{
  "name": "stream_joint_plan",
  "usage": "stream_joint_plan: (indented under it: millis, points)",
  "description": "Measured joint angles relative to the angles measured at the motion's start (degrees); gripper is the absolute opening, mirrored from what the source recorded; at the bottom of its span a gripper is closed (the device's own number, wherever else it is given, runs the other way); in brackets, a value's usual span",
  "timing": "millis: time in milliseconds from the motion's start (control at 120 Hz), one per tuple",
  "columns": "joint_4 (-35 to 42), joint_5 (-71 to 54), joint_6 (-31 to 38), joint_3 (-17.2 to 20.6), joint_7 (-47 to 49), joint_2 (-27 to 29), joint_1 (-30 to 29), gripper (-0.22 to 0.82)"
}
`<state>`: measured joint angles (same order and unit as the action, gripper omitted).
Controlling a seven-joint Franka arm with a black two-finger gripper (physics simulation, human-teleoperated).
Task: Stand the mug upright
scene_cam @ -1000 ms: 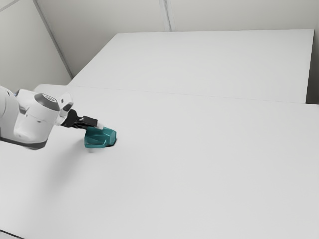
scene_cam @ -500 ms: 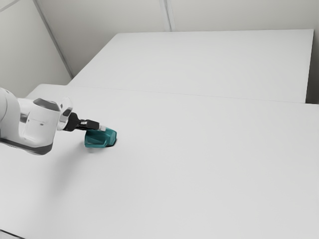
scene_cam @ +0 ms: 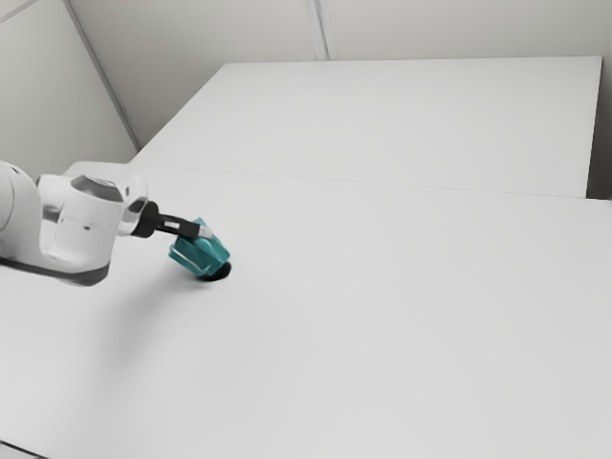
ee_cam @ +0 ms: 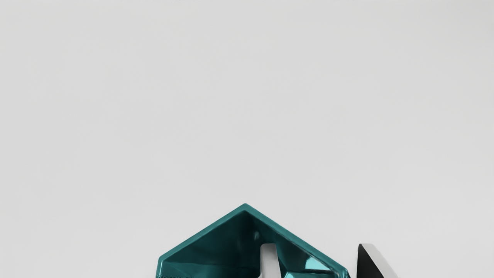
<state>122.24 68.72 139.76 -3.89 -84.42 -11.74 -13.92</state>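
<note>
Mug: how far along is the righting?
Looks done: pincer is at the mug, one finger inside its mouth, the other outside.

In hand: the righting; the mug is tilted, not upright.

Left: stand it upright on the table, then back off.

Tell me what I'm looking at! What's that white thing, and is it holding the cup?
The white thing is a robot arm, drawn by a computer. Its black hand, or gripper, has two fingers. One picture looks from the side: the arm reaches in from that view's left. The other looks from a camera on the arm's hand. On the white table is a teal cup, leaning over. One finger pokes inside it; the other finger is outside, with a little gap. So it doesn't look pinched.
</note>
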Motion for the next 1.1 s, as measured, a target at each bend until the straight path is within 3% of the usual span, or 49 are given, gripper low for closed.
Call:
stream_joint_plan:
  millis: [133,417,1100]
  points:
    - [-0.55,0.01,-0.05,0.77,-0.83,0.37,0.32,0.09]
    - [-0.66,0.01,0.19,1.0,-2.04,0.13,0.31,-0.08]
    - [-0.72,-0.61,0.52,0.94,-2.3,3.29,3.12,-0.13]
